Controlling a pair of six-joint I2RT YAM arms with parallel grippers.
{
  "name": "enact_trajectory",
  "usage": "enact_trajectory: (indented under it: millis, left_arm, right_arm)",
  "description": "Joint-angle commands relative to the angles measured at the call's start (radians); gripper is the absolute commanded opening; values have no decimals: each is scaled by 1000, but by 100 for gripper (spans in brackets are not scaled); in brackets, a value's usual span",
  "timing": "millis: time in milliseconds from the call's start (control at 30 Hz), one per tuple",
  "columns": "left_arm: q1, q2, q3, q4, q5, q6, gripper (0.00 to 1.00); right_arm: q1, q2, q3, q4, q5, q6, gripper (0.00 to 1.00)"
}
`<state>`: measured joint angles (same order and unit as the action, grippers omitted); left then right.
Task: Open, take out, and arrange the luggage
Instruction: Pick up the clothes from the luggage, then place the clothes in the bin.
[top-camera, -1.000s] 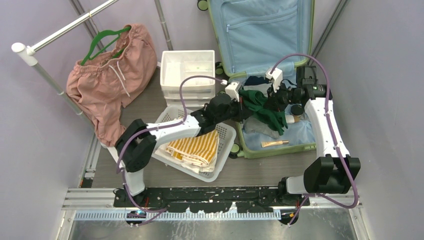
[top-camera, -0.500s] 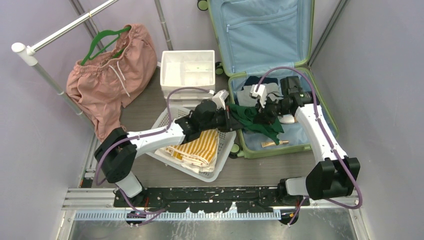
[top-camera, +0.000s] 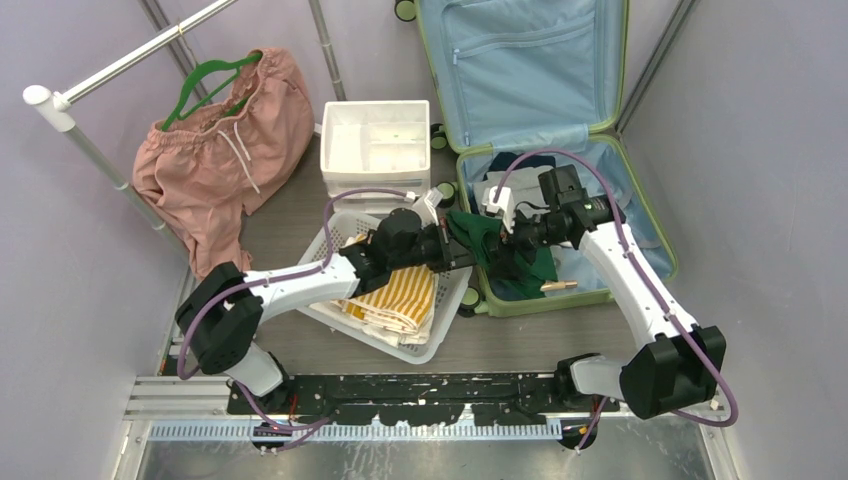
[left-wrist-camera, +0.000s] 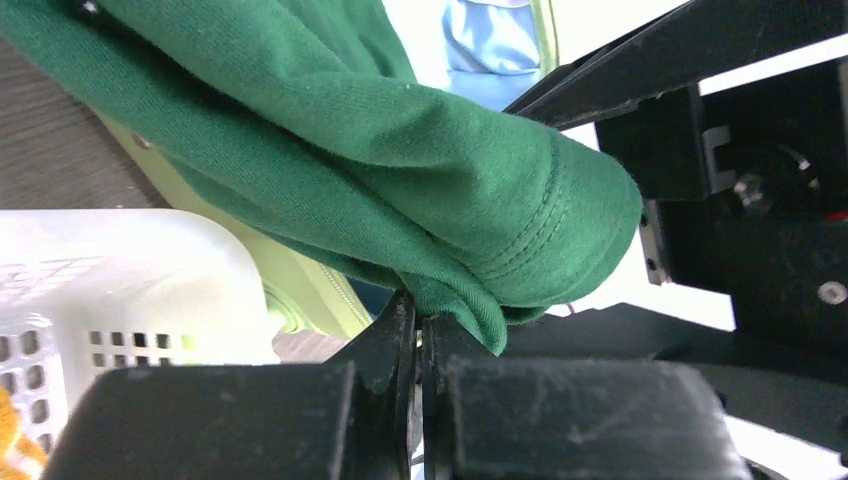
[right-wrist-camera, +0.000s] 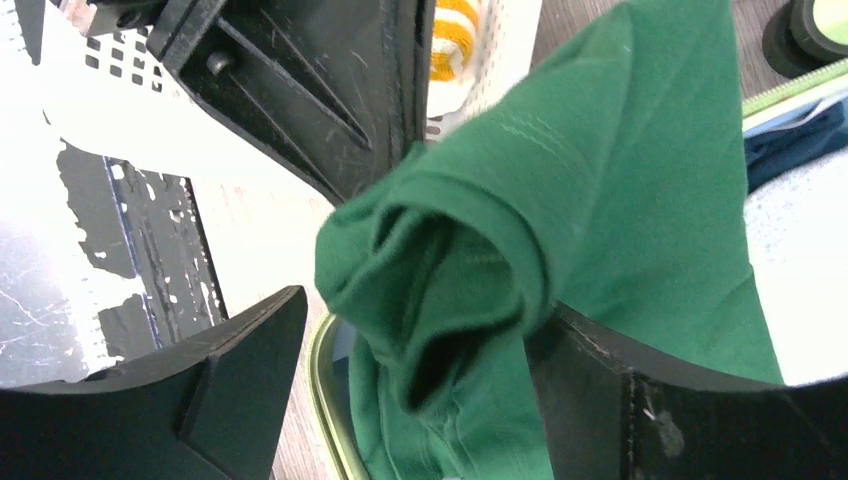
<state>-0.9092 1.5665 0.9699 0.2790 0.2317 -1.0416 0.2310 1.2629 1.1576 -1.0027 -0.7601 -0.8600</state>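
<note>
Seen from above, my left gripper (top-camera: 462, 256) reaches past the far rim of a white basket (top-camera: 440, 335). My right gripper (top-camera: 498, 250) faces it tip to tip from the other side. A green garment (top-camera: 475, 232) is bunched between the two. The luggage (top-camera: 560, 298) lies open right under my right gripper, with its light-green shell flat on the floor and its blue-lined lid raised beyond. Other clothes lie inside it. A striped cloth (top-camera: 395, 295) sits in the basket below my left forearm. A white drawer unit (top-camera: 375, 145) stands beyond my left gripper, and pink shorts (top-camera: 225, 150) hang from a rail well off to its left.

In the left wrist view, my left gripper (left-wrist-camera: 418, 310) has its jaws pressed together on a fold of the green garment (left-wrist-camera: 400, 160). The rest of the garment swells above the fingertips. The basket wall (left-wrist-camera: 150, 270) is low to the left, the luggage's pale green edge (left-wrist-camera: 300, 290) is just behind the cloth, and the black body of my right gripper is to the right.

In the right wrist view, my right gripper (right-wrist-camera: 425, 320) has its fingers (right-wrist-camera: 240, 350) spread wide. The rolled end of the garment sits loose between them and rests against one finger without being clamped. My left gripper's closed tips (right-wrist-camera: 340, 90) meet the cloth just ahead.
</note>
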Motion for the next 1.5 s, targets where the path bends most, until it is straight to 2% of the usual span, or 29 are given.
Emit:
enact_trajectory:
  millis: [0,133,300,367,567,633,800,933,1000,1100,1233,1367,1467]
  left_arm:
    - [7,-57,4,145,58,-85,0]
    - [9,-49,15,185,93,-128,0]
    - [10,-50,19,189,115,-147,0]
    - [13,-55,8,191,105,-155,0]
    - [23,-88,-45,229,37,-207,3]
    - [28,-108,-66,228,11,-227,10]
    - [37,-193,-101,136,-39,-233,43]
    - [40,-302,-114,-35,-112,-208,63]
    - [40,-359,-130,-118,-180,-259,72]
    - [41,-399,-164,-127,-266,-358,88]
    - [41,-391,-148,-133,-330,-458,99]
    - [41,-325,-99,-158,-346,-535,100]
    - [40,-258,-82,-94,-332,-576,100]
  right_arm:
    - [42,-33,-7,97,30,93,85]
    - [54,-16,-47,231,112,207,87]
    - [62,20,-71,315,149,228,81]
    - [71,27,-79,326,147,219,74]
    - [82,30,-108,321,118,202,41]
    - [81,20,-111,307,114,196,29]
    - [82,5,-98,292,115,225,11]
    - [81,-5,-72,255,86,242,7]
    - [81,-24,-68,249,72,246,6]
    - [81,-51,-62,240,57,242,5]
    - [85,-91,-81,251,31,230,5]
    - [96,-102,-88,250,30,217,5]
    - [102,-103,-87,250,33,213,5]
